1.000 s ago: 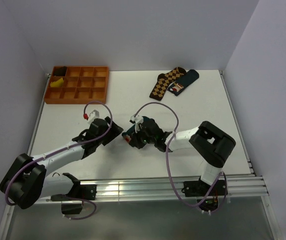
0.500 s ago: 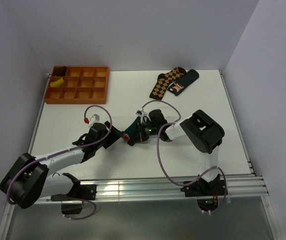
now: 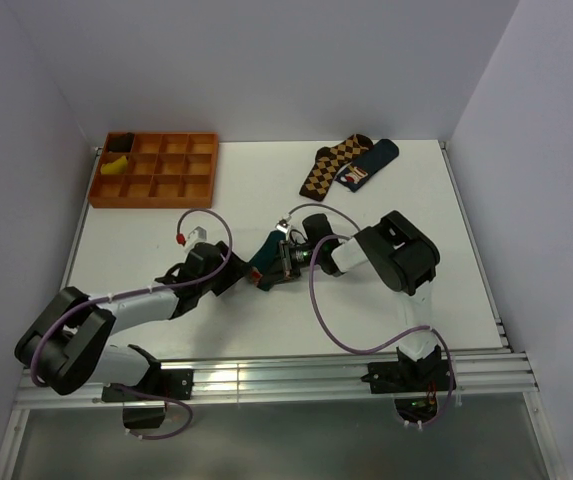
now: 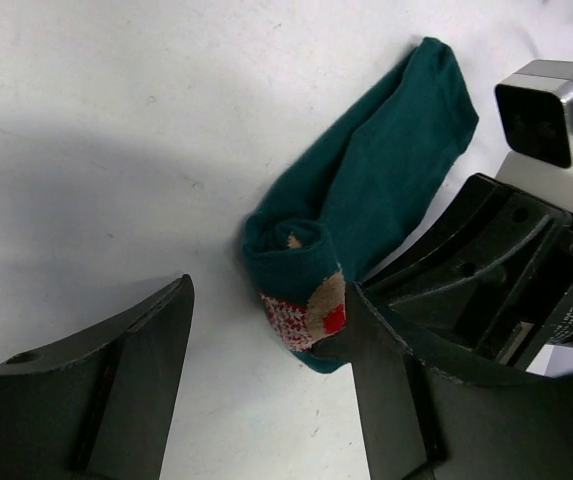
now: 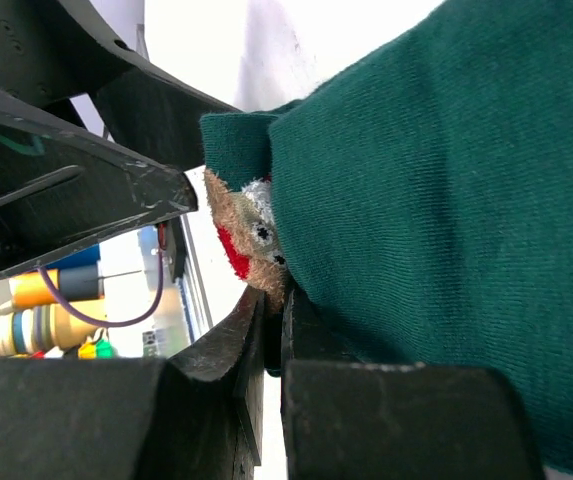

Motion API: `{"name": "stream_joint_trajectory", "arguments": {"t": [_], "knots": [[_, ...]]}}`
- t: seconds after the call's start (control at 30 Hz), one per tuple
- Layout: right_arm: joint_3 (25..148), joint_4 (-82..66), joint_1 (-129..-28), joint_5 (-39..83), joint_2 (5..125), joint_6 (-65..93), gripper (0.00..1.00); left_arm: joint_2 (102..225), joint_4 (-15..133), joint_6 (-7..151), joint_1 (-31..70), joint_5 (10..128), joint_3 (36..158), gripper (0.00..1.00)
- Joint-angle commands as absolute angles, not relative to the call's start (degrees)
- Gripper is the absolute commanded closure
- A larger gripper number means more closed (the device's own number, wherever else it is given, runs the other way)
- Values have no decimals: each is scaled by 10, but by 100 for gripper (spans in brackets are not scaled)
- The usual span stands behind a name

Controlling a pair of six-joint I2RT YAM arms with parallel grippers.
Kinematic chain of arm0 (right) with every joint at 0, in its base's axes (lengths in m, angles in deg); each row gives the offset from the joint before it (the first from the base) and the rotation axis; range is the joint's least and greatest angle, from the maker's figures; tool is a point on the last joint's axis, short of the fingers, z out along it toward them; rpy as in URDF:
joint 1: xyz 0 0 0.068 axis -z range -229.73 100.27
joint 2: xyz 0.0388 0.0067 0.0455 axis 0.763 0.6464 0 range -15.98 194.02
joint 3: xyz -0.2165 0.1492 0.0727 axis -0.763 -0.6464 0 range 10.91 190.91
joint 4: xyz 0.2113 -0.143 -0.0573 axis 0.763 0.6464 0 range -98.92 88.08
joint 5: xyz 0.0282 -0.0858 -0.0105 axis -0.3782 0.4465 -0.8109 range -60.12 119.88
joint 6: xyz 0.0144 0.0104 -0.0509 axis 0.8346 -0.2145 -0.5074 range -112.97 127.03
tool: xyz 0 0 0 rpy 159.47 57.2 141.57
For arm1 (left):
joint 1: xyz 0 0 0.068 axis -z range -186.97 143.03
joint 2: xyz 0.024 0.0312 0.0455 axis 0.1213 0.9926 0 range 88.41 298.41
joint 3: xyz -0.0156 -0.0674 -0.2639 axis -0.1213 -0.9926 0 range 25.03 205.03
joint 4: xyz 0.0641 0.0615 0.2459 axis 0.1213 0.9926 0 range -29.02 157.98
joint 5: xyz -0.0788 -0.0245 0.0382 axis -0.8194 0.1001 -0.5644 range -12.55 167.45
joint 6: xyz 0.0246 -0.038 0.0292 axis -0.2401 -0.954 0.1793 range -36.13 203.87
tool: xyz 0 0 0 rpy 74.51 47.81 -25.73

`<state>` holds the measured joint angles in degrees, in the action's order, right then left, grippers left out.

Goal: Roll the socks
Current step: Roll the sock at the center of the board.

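Pinching teal sock, right end effector

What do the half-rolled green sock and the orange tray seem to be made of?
The sock: soft knitted fabric, matte; fine knit lines and a fuzzy coloured patch show. The orange tray: probably rigid plastic, matte, judging by its even colour and thin straight dividers.

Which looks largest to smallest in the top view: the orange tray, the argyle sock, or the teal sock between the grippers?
1. Orange tray, clearly the largest.
2. Argyle sock, lying flat.
3. Teal sock, partly rolled up, so it shows smallest here.
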<state>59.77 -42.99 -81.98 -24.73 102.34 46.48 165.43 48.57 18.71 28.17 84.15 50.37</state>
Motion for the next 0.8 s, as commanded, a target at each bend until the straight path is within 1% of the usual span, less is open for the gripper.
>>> {"name": "stream_joint_trajectory", "arguments": {"t": [0.0,0.2,0.5,0.53,0.67,0.77], "knots": [[593,-283,-815,-200,1059,424,100,1664,448,198,284,840,522,33],[614,-254,-814,-200,1063,416,100,1685,434,189,285,835,518,35],[636,-218,-813,-201,1069,402,100,1717,419,174,285,830,508,41],[637,-218,-813,-201,1069,401,100,1719,418,171,285,830,507,44],[646,-206,-813,-194,1065,397,100,1733,423,155,286,831,503,50],[651,-197,-813,-190,1055,391,100,1741,433,150,288,834,507,60]]}}
